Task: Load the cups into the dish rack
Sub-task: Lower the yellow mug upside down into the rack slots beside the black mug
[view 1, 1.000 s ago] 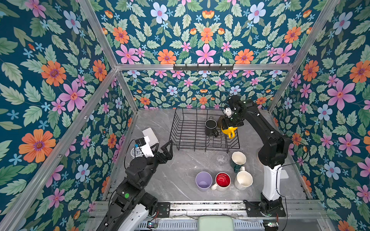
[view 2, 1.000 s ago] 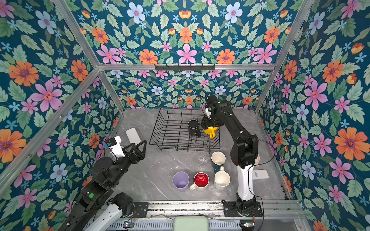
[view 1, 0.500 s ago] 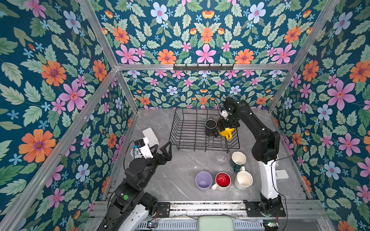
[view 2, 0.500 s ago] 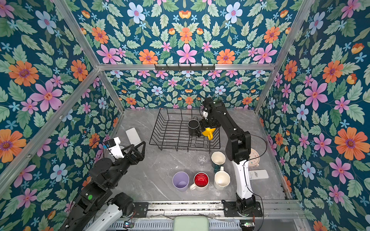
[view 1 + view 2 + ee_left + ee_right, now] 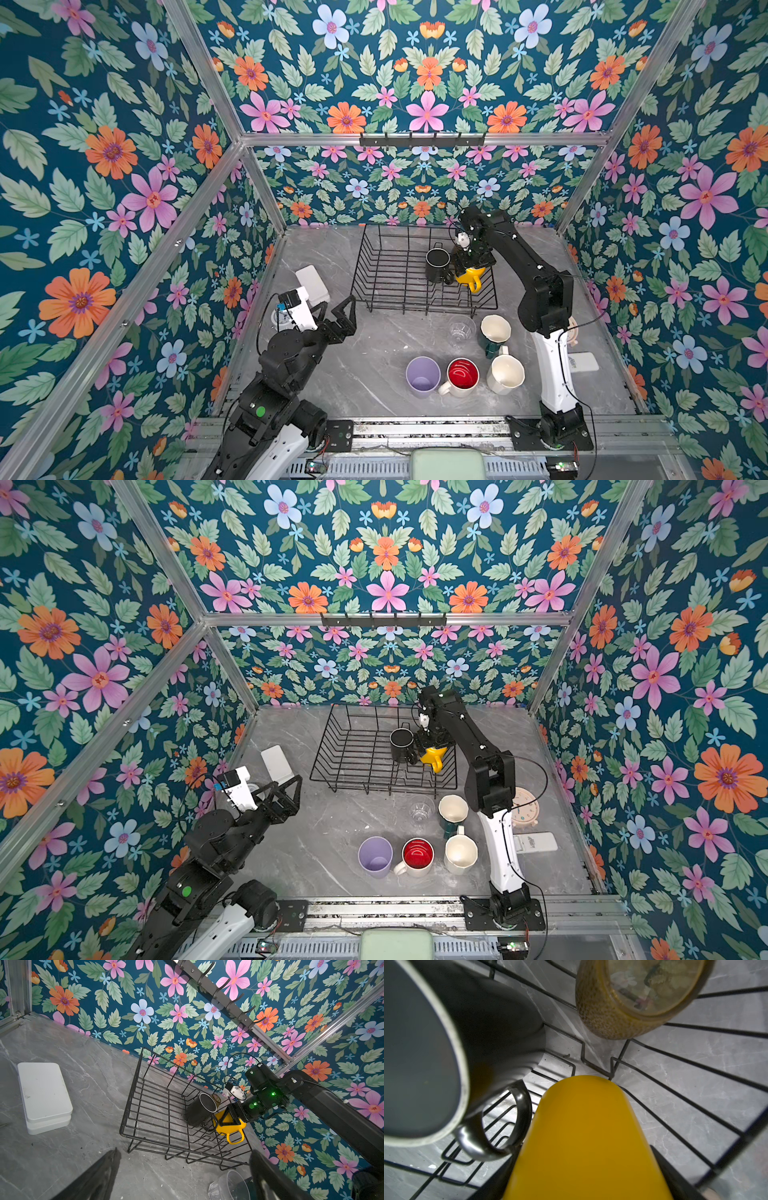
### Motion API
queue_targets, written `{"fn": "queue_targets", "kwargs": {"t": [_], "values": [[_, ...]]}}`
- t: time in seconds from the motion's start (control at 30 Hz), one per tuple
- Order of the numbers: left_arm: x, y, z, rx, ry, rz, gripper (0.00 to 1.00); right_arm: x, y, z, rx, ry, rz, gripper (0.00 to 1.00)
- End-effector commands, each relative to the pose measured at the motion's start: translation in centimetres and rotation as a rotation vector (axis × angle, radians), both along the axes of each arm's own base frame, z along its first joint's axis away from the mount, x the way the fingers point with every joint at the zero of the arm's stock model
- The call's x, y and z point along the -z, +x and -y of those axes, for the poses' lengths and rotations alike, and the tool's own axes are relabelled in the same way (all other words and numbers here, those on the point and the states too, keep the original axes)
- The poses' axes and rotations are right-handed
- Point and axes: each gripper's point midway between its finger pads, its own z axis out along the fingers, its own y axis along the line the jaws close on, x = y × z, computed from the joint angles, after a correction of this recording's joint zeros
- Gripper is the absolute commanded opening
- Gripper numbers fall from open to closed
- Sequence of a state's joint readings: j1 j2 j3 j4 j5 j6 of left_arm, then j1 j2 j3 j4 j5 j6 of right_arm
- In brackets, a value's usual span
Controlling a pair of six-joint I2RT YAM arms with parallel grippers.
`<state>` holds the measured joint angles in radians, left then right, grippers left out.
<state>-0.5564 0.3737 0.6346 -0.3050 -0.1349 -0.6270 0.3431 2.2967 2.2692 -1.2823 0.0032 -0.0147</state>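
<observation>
Right gripper [image 5: 473, 267] is clamped on the yellow mug [image 5: 469, 277], inside the rack [image 5: 390, 270] at its front right corner. Can't tell if the mug rests on the wires. Black mug [image 5: 437, 264] stands upright just beside it, handle toward the yellow one. Amber tumbler [image 5: 618, 1007] is in the rack behind them. Rack sits mid-worktop, against the back edge.

Left gripper [image 5: 337, 311] is spread wide and empty, over the worktop off the rack's front left corner.

Outside the rack, toward the front edge: clear glass [image 5: 460, 330], green mug [image 5: 493, 331], lilac tumbler [image 5: 422, 374], red-inside mug [image 5: 462, 373], cream mug [image 5: 505, 375].

White box [image 5: 313, 282] lies near the left edge. Dark print on the white slab [image 5: 534, 841] and the clock [image 5: 525, 810] dial, both near the right edge, is too small to read.
</observation>
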Motion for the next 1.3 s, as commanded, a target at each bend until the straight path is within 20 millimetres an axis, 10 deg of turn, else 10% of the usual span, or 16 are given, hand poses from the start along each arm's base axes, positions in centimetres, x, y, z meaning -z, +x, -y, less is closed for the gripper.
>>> {"fn": "queue_targets", "kwargs": {"t": [0.0, 0.27, 0.8, 1.27], "values": [[-0.2, 0.0, -0.2, -0.012, -0.009, 0.007, 1.00, 0.1, -0.3, 0.1, -0.015, -0.016, -0.016, 0.00], [-0.1, -0.1, -0.4, -0.017, -0.010, 0.007, 1.00, 1.0, -0.2, 0.2, -0.018, -0.025, -0.031, 0.00], [-0.3, -0.2, -0.5, -0.019, -0.012, 0.011, 1.00, 1.5, -0.6, 0.2, -0.032, -0.032, -0.047, 0.60], [-0.4, -0.3, -0.6, -0.019, -0.013, 0.011, 1.00, 1.5, -0.5, 0.1, -0.040, -0.038, -0.039, 0.78]]}}
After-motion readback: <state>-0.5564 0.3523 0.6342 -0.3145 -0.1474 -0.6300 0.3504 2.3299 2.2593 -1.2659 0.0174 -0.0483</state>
